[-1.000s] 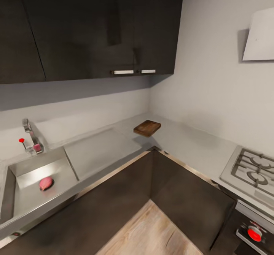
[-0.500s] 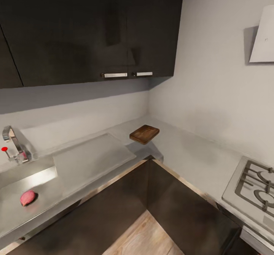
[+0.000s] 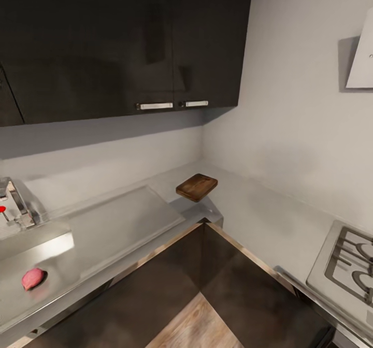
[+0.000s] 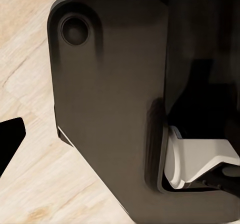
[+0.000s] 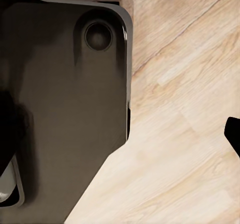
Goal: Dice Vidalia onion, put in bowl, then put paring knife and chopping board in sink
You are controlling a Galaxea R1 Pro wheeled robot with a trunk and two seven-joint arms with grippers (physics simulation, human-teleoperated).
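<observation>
The step in hand looks like the approach to the sink, so nothing is being grasped yet. At the far left of the head view the Vidalia onion (image 3: 32, 278) is seen lying on the floor of the sink (image 3: 36, 247), with the chrome faucet (image 3: 18, 203) and its little red knob (image 3: 2, 209) just behind the basin. The bulb seems to be lying on its side, long axis roughly level and running across the basin, though which end is the pointed one is too blurry to call. To do this bit well, the base should probably be swung left until the onion is brought toward the middle of the head view, and only then should an arm be lowered; a rounded thing like that is likely to roll on steel, so it should be closed on across its short width. Further right, past the flat draining area of the table (image 3: 124, 218), the chopping board (image 3: 197, 187) is seen in the corner, long axis angled toward the back wall. A hob (image 3: 352, 265) is seen at the far right. In both wrist views the wood floor (image 5: 190, 134) and the robot's dark base are shown, so whether either end effector is wide or narrow can't be told.
</observation>
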